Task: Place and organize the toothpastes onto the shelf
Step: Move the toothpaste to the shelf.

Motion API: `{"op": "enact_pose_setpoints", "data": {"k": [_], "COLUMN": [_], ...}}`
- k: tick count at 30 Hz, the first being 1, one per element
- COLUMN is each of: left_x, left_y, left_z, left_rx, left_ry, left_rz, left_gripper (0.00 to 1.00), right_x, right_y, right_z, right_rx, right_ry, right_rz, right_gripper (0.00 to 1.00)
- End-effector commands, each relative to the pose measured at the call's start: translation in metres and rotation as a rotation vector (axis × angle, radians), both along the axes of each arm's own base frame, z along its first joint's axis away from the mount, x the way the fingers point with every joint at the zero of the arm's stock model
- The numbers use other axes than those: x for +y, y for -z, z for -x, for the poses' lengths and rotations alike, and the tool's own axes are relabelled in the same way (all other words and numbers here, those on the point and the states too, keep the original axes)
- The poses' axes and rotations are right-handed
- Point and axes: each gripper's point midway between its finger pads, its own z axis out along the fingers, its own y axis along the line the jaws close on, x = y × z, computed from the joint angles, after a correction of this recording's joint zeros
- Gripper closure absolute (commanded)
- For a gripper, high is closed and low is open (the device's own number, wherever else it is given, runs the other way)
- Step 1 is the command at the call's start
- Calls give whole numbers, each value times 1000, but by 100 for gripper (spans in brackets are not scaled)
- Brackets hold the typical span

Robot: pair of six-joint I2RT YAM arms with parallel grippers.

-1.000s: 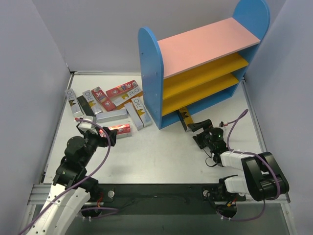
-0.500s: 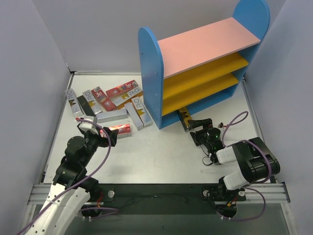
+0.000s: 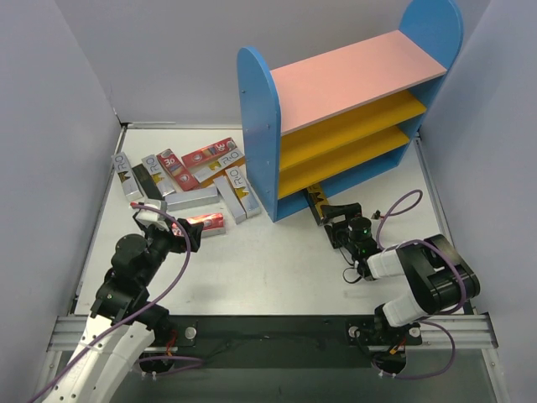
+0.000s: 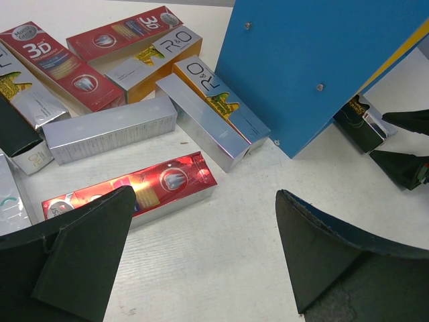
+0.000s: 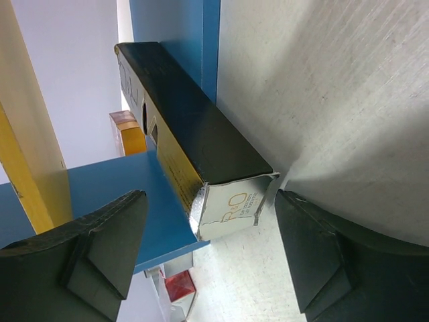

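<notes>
**One box half in the shelf, the rest wait on the desk**

A black and silver toothpaste box (image 5: 194,141) pokes out of the bottom level of the shelf (image 3: 256,126). Its silver end sits right between the two fingers of the right gripper (image 5: 209,198). That gripper is partly open, with a gap on one side of the box. The other finger is very close to the box corner, and I cannot tell if it touches.

The other toothpastes (image 3: 185,176) lie in a messy pile on the desk (image 3: 268,260), left of the shelf's blue side. One red box (image 4: 134,191) lies apart from the pile, just in front of the left gripper (image 4: 204,201). That gripper is open wide and holds nothing. Two silver boxes lie between the red box and the shelf
</notes>
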Motion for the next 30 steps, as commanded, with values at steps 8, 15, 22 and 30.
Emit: {"op": "enact_pose_setpoints", "data": {"k": [8,15,22,30], "left_x": [-4,-4,-5,-5], "left_y": [-15,-15,-13,-11], "left_z": [-1,-1,-2,-3], "left_rx": [-57,-58,-48,-40], "left_ry": [14,15,15,14], "left_rz": [18,16,12,7], "left_gripper": [3,3,3,3], "right_x": [-4,-1,-9,-38], "right_y": [6,2,-6,-12], "right_z": [-6,-10,-17,-30], "right_rx": [5,-22,-51,-53], "right_ry": [47,43,62,112], "right_rz": [7,-12,-20,5], "right_gripper": [39,53,61,62]}}
